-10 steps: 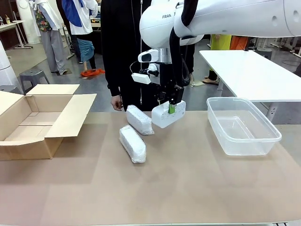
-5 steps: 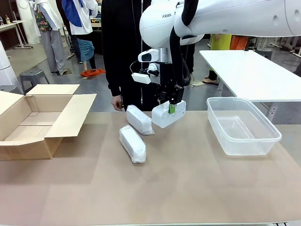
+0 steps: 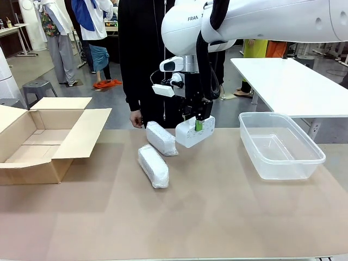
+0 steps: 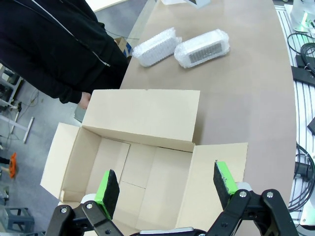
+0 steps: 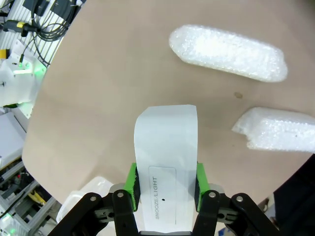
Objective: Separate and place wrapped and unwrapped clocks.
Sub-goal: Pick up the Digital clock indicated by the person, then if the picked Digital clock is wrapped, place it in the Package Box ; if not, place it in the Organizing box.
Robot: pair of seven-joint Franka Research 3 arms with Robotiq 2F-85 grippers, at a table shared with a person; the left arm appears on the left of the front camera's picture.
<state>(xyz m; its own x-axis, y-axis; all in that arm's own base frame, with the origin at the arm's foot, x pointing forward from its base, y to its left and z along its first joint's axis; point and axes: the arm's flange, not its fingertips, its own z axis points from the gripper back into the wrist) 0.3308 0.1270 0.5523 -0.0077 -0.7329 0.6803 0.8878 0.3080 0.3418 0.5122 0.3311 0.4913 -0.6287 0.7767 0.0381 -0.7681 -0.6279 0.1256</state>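
Observation:
My right gripper is shut on the unwrapped clock, a bare white block held well above the table's far middle. Its green pads press both sides. Two wrapped clocks in bubble wrap lie on the table to its left: one near the far edge, the other closer to me. Both also show far off in the left wrist view. My left gripper hangs open over the cardboard box, with nothing between its fingers.
An open brown cardboard box stands at the table's left. A clear plastic tub sits at the right. A person in black stands at the far edge, one hand hanging near the wrapped clocks.

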